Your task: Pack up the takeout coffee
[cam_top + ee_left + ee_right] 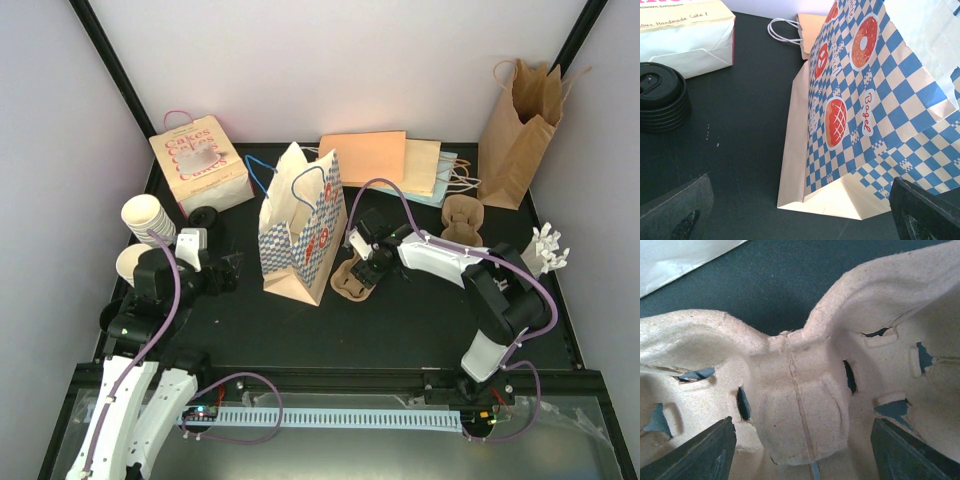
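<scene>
Both gape empty: left gripper (800, 217) at "Bagel" bag (865, 115), right gripper (802, 450) astride pulp carrier (790, 365).

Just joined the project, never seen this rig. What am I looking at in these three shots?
Two robot arms bolted at the table's near edge. The top view looks down from behind them: left arm, right arm. The other two pictures come from a camera on each wrist. On the table: paper cups, black lids, a cake box, a checked bagel bag, flat bags, a brown bag, a pulp cup carrier. The left jaws stand open, empty. The right jaws stand open either side of a second carrier's middle ridge, not gripping it.
</scene>
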Tool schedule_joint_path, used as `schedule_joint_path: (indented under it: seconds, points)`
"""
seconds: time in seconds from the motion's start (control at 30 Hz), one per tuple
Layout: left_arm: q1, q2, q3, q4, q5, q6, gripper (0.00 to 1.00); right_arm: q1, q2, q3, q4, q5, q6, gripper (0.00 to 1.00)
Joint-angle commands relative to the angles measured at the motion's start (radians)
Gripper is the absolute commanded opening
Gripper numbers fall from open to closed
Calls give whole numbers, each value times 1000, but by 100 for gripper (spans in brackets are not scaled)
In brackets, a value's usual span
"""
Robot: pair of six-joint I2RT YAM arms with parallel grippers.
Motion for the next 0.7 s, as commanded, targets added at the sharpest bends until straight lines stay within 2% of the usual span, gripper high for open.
schedule_joint_path:
  seconds: [0.0, 0.67]
  points:
    - [-3, 4, 0, 24, 8, 8, 99, 2, 8, 24, -3, 25, 4, 75]
    - [-3, 3, 0, 23, 7, 8, 99, 3, 70, 84, 3, 14, -13, 75]
